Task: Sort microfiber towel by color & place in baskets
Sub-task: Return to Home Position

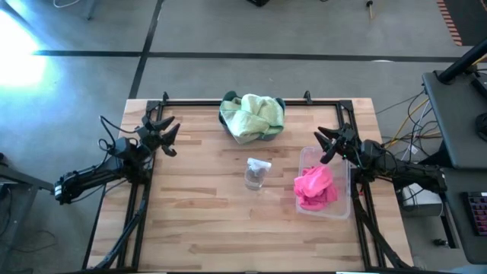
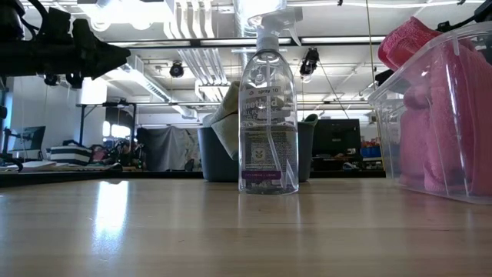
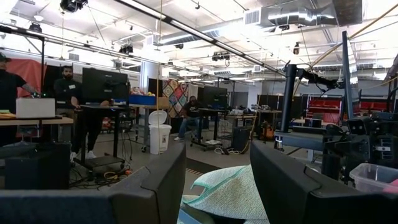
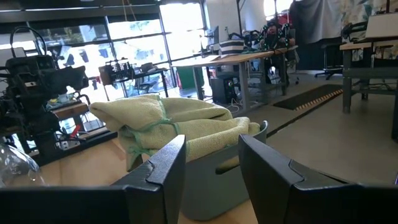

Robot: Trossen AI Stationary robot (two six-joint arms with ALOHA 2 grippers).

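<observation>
Sorting, as we judge it, complete – no cloth lies loose on the table (image 1: pixel 190 221); only parking the arms looks left.

- Clear basket (image 1: pixel 310 155), nearer right side: pink towels (image 1: pixel 316 188) bunched inside, heaped to the rim or just above it. We cannot count them.
- Spray bottle (image 1: pixel 256 174), mid-table, upright, apart from both baskets.
- Right gripper (image 1: pixel 327 141), at the right edge just beyond the clear basket: fingers parted, nothing between them.
- Left gripper (image 1: pixel 163 129), at the left edge, well apart from both baskets: fingers parted, empty.
- Blue basket (image 4: pixel 208 183), far edge, centre: green towels (image 1: pixel 255 116) piled well over the rim – soft, crumpled folds, one draping over the side.
</observation>
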